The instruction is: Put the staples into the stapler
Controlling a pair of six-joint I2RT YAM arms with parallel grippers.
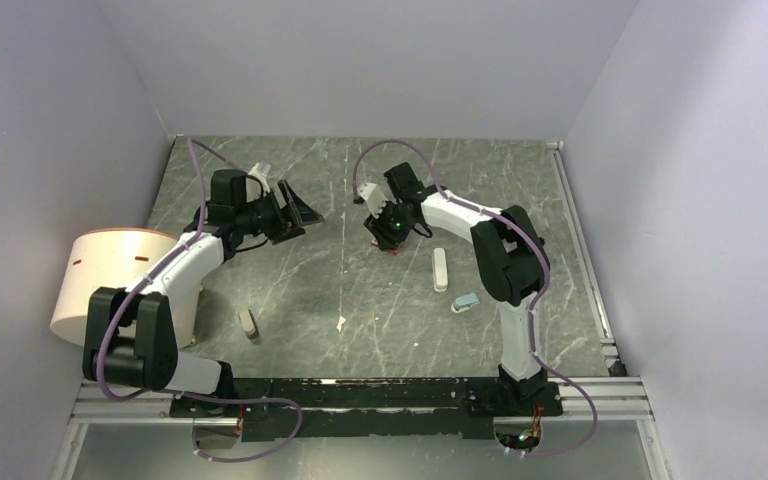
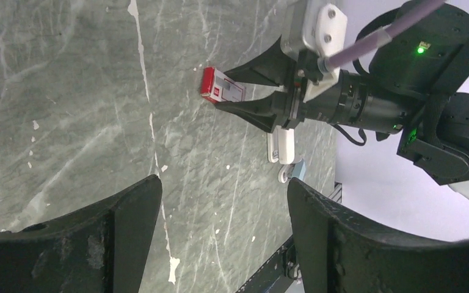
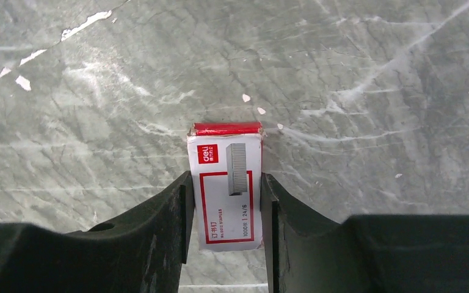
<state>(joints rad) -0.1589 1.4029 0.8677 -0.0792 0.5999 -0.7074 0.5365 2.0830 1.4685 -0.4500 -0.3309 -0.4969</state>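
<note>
Though glossy, rectangular carton (image 3: 229, 195) in right end effector (image 3: 226, 180)

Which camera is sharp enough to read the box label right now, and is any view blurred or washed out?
Right wrist view: sharp, no glare, label on the red-and-white box readable, though the right hand is dark in the foreground. Left wrist view: box small, print unreadable, wall bright. Top external view: evenly lit, box barely visible.

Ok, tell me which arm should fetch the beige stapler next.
Left: the left gripper is open and empty, and the stapler lies nearer its base; the right gripper grips the red-and-white box.
</note>
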